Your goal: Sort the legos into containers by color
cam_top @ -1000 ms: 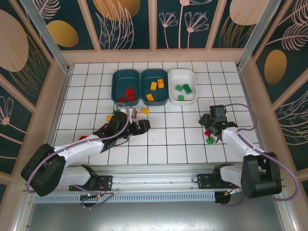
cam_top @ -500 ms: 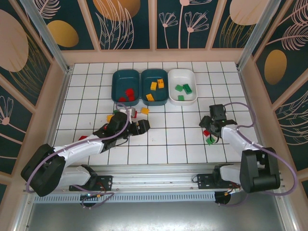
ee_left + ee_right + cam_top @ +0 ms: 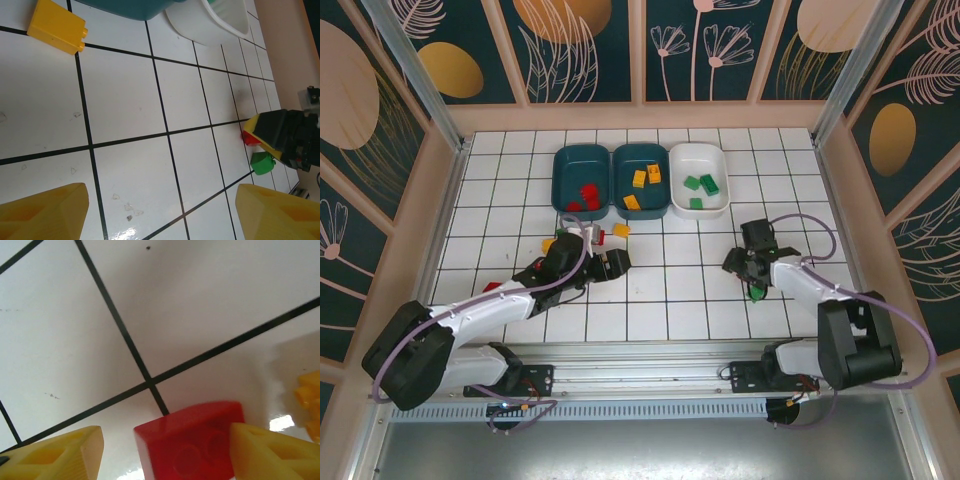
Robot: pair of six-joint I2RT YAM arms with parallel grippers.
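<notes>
We see the L gripper well above white tile, jaws wide apart, holding nothing. Its yellow fingertips sit at the bottom corners of the wrist view. A loose yellow lego lies ahead of it, well apart, near the front of the mid teal tray.

R gripper is part open & straddles a red lego lying on the tile. One finger stands clear of the brick; the other overlaps its edge, and we can't tell if it's touching. Not clamped. From the top view we place this gripper on the right side of the table, in front of the white tray, w/ a green lego just beside it on the near side.

Trays sit edge to edge at the far side:
- left teal tray has red legos
- mid teal has yellow legos
- white has green legos

Loose by the L arm we see another red brick, another yellow brick, & a far-left red brick.
</notes>
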